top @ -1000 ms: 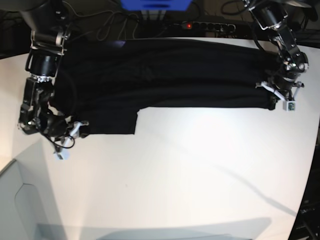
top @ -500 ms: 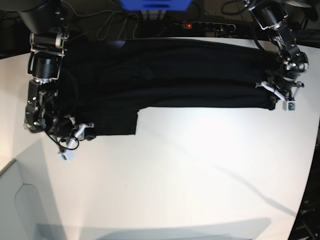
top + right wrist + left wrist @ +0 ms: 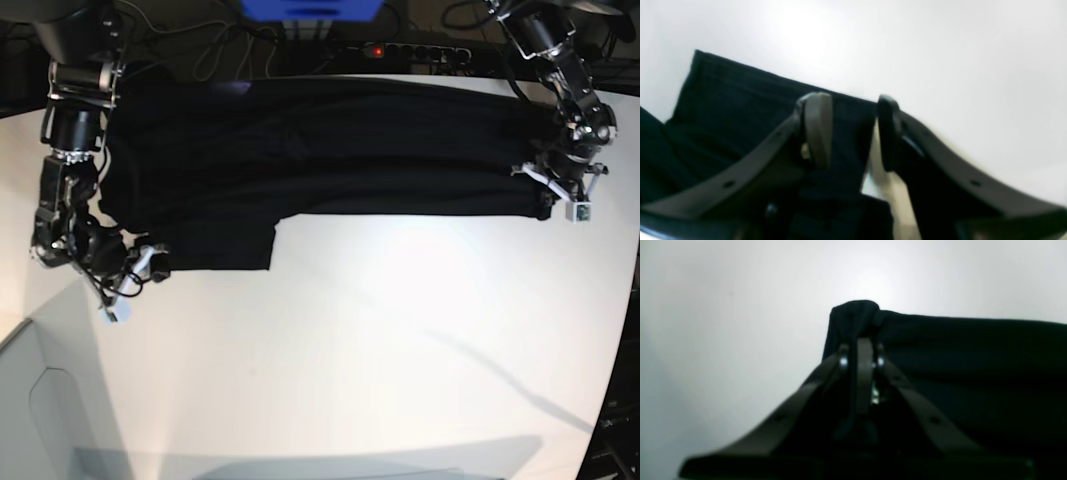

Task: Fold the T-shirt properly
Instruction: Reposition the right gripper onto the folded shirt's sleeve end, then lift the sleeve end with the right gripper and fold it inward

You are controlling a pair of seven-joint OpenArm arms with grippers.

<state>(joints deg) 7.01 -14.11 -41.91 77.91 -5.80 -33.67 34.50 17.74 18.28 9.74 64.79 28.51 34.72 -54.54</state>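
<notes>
The black T-shirt [image 3: 340, 150] lies stretched in a long band across the far half of the white table [image 3: 380, 340], one short sleeve hanging toward me at the left. At the right end my left gripper [image 3: 545, 203] is shut on the cloth's corner. In the left wrist view that gripper [image 3: 862, 340] pinches a bunched corner of the T-shirt [image 3: 973, 373]. My right gripper [image 3: 155, 262] stands open at the sleeve's lower left corner. In the right wrist view the right gripper [image 3: 851, 130] straddles the edge of the T-shirt [image 3: 740, 110], one fingertip [image 3: 816, 130] over cloth, the other over bare table.
A power strip [image 3: 410, 50] with a red light and cables lies behind the table's far edge, beside a blue object [image 3: 310, 8]. A grey panel [image 3: 50, 410] fills the near left corner. The table's right edge curves past the left arm.
My right gripper slid a little right along the sleeve's hem, then came back left and slightly lower. The left arm and the T-shirt have stayed put.
</notes>
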